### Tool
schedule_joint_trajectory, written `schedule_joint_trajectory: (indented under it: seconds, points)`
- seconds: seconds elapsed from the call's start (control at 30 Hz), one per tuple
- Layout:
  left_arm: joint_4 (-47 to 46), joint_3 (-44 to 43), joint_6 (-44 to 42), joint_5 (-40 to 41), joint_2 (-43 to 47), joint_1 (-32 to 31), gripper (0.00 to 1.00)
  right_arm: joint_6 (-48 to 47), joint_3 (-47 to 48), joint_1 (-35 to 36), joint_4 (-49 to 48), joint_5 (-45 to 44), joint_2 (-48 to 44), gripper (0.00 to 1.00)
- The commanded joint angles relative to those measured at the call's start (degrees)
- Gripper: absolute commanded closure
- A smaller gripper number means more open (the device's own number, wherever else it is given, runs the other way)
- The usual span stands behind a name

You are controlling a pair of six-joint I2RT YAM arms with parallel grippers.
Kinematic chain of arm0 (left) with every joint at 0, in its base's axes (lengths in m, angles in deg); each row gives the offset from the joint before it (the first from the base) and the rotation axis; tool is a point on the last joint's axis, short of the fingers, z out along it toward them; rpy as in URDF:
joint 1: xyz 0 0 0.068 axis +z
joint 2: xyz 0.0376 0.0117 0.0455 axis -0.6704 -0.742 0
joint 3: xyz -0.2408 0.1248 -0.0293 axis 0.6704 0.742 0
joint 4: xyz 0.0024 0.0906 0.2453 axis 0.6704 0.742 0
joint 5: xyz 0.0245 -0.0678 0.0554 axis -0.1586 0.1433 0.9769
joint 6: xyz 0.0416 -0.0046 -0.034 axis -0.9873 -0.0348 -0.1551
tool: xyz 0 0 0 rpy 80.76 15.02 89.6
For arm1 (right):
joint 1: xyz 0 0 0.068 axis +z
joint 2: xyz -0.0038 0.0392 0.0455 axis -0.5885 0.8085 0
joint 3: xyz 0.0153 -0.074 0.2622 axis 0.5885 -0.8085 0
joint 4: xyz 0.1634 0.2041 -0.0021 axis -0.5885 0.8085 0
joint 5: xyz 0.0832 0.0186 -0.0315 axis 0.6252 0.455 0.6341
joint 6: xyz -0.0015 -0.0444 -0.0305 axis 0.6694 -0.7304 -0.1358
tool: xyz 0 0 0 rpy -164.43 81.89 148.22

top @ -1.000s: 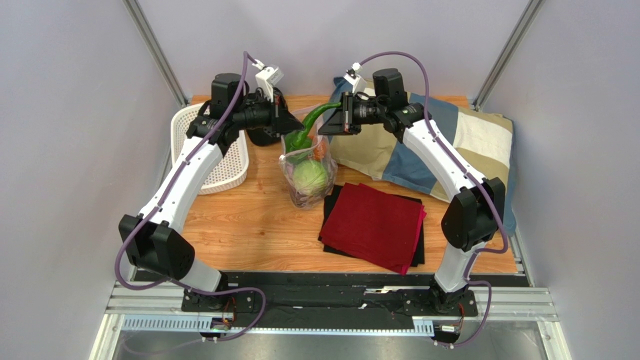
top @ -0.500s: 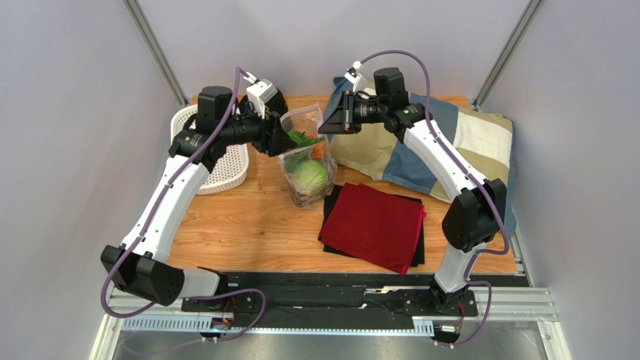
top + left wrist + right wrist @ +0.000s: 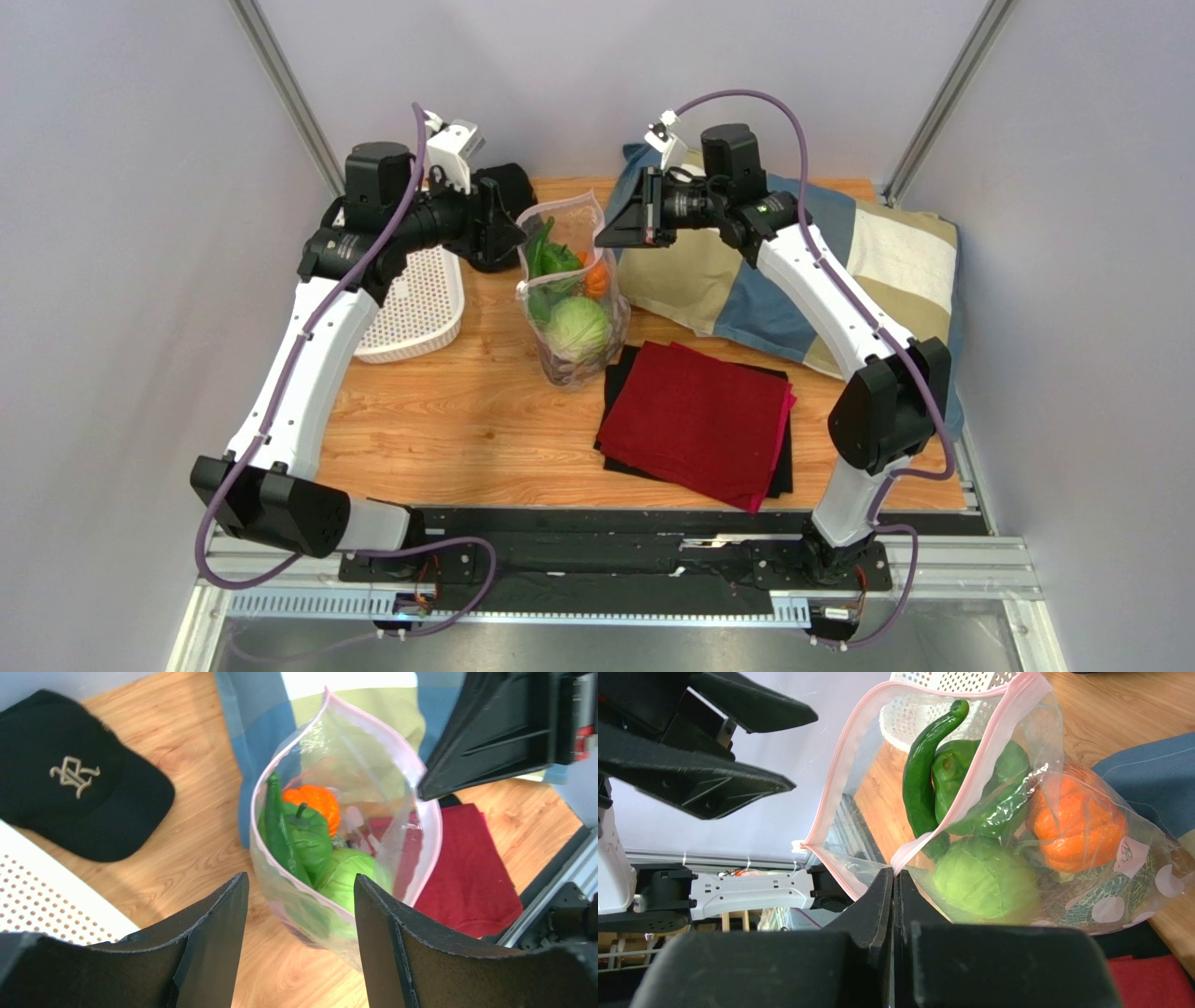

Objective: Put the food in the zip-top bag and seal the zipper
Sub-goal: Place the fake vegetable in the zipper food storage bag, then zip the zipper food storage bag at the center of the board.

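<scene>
Top view: bright, even, diffuse light; shadows on the surface (image 3: 463, 406) faint and soft-edged; focus sharp throughout.
Left wrist view: well lit; left tool (image 3: 300, 882) dark, low in detail; bag (image 3: 351, 763) slightly soft.
Right wrist view: small glare patches on bag film; right tool (image 3: 894, 875) near-black, soft; pale backdrop (image 3: 738, 826) washed out.

Both arms are the same build: the left arm (image 3: 316, 350) and right arm (image 3: 828, 301) have white shells with chunky black joints. A purple cable (image 3: 744, 94) runs along each. The left claw (image 3: 300, 882) has broad, matte black, slightly grainy fingers, and the right claw (image 3: 892, 882) looks just as black.
</scene>
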Motion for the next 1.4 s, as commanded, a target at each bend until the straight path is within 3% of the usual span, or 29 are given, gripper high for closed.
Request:
schedule_joint_trajectory:
  seconds: [0.0,0.17,0.2,0.23,0.33,0.37,0.53,0.67,0.7,0.73,0.77,0.8,0.87,0.9,0.97,1.1,1.17,1.27,1.37]
  points:
    - [3.23,-2.96,-1.24,3.02,-2.54,0.08,0.36,-2.15,1.6,0.29,-1.17,0.27,-3.51,1.0]
    - [9.21,-6.13,1.04,-3.48,-7.21,-0.1,0.4,-2.59,0.37,0.82,-1.95,0.53,-4.13,1.0]
    - [9.39,-6.22,1.48,-5.75,-8.08,-0.1,0.46,-2.41,0.02,1.17,-2.31,0.53,-4.22,1.0]
    - [9.56,-6.48,1.92,-6.73,-8.53,-0.19,0.64,-2.24,-0.77,1.26,-2.57,0.53,-4.3,1.0]
    - [9.74,-7.88,2.1,-11.21,-9.23,-0.36,0.95,-1.62,-1.13,2.05,-3.27,0.36,-4.57,1.0]
    - [9.65,-8.32,1.84,-11.92,-9.15,-0.54,1.0,-1.36,-1.3,2.31,-4.06,0.09,-4.57,1.0]
    - [10.0,-14.55,-2.29,-17.19,-11.25,-0.72,1.0,4.07,-3.15,5.12,-9.86,-4.2,-4.31,1.0]
    - [15.35,-20.27,-7.64,-21.41,-15.64,-0.72,1.0,7.68,-2.36,6.44,-13.3,-5.8,-2.11,1.0]
    - [18.15,-22.02,-8.96,-20.55,-15.74,-0.37,0.96,8.04,-1.75,6.27,-13.3,-6.23,-1.85,1.0]
    - [18.35,-21.78,-9.5,-20.71,-15.48,0.25,0.7,8.05,-1.48,6.09,-13.21,-6.85,-1.76,1.0]
    - [17.4,-20.38,-8.28,-21.5,-12.95,1.38,0.54,7.61,-1.48,6.09,-13.04,-7.11,-1.93,1.0]
    - [9.99,-13.23,-5.75,-23.86,-10.67,4.96,0.43,7.52,-2.0,5.66,-12.95,-7.55,-2.11,1.0]
    - [-2.59,-2.4,5.23,-25.46,-1.22,9.37,0.01,7.43,-3.14,5.48,-12.68,-8.08,-2.81,1.0]
    - [-13.62,7.57,7.61,-26.51,2.07,12.26,0.01,7.61,-4.19,5.22,-12.68,-8.17,-2.99,1.0]
    - [-19.42,14.76,6.07,-26.43,10.4,15.71,0.01,7.69,-4.99,5.13,-12.51,-8.52,-3.34,1.0]
    - [-18.22,24.96,-3.68,-26.42,19.58,20.28,0.01,7.52,-5.26,5.13,-12.51,-8.44,-3.43,1.0]
    - [-17.6,27.26,-4.14,-28.87,22.74,22.3,0.01,7.52,-5.0,5.13,-12.24,-8.35,-3.43,1.0]
    - [-15.66,31.91,-12.82,-33.81,27.74,23.28,0.01,7.52,-4.91,5.21,-12.16,-7.91,-3.34,1.0]
    - [-28.81,40.7,-9.07,-32.06,31.27,23.1,0.01,7.43,-5.08,5.13,-12.24,-7.21,-3.25,1.0]
